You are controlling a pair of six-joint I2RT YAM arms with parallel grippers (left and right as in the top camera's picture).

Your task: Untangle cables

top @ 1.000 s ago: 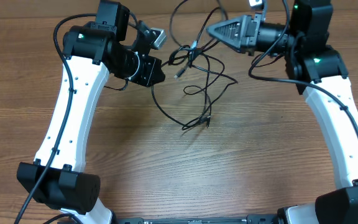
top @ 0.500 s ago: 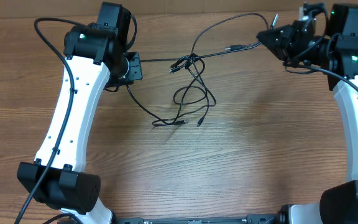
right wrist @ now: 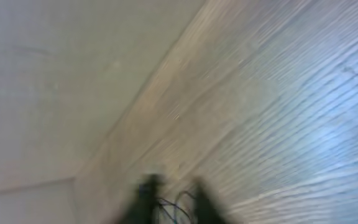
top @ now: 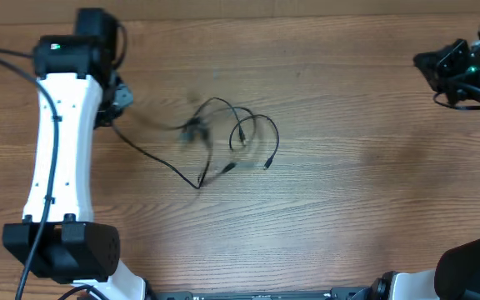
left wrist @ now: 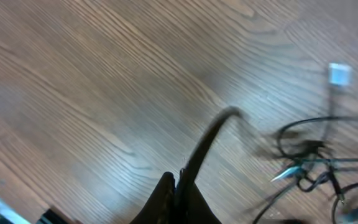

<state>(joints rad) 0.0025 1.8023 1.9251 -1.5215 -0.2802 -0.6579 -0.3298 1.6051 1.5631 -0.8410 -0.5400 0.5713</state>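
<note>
- Cables [top: 240, 129]: 1 loose tangle lying at the centre of the overhead view, its left part blurred; 1 strand runs toward the upper left.
- Left gripper [left wrist: 178, 186]: upper left of the overhead view, clenched on that strand.
- Right gripper [right wrist: 174, 191]: upper right, well apart from the tangle; fingers slightly parted, grasping nothing.
- Wooden table [top: 348, 208]: bears the cables.

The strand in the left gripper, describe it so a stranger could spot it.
Above the wooden table, find the left gripper at the left. A thin black strand runs diagonally from it to the central tangle; unlike those loose loops, it is nearly straight and pinched at one end.
</note>
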